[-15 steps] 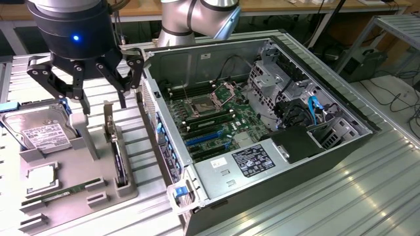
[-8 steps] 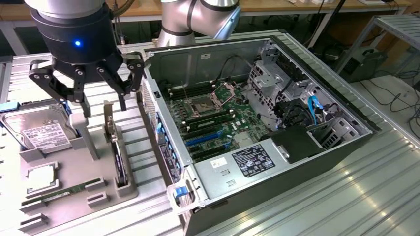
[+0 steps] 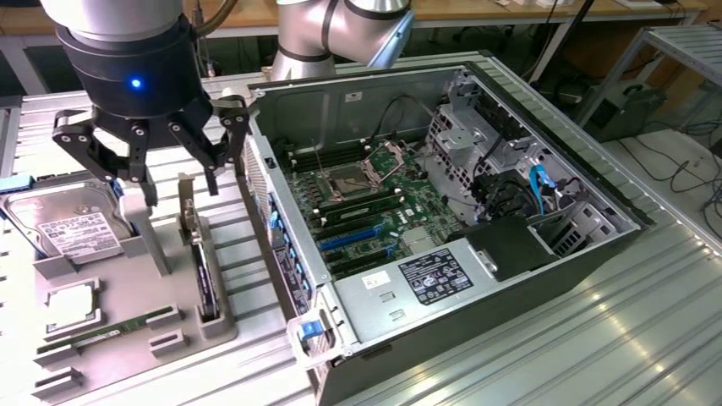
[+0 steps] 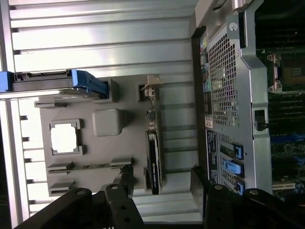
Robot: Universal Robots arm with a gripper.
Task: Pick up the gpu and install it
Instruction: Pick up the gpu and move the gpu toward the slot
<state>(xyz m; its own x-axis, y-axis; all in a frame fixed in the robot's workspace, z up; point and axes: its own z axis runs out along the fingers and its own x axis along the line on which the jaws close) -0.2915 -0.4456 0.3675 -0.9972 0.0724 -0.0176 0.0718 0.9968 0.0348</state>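
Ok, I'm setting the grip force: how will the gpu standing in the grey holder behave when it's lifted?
Probably stiff, not floppy: the gpu is a thin flat board standing on edge in the grey holder. Likely light, being so thin. The metal bracket at one end may make it tilt if pinched off-centre.

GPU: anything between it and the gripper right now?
Nothing visible. The open gripper hangs over the gpu, which stands on edge in the grey holder tray. The hard drive sits to the exterior view's left, off that line.
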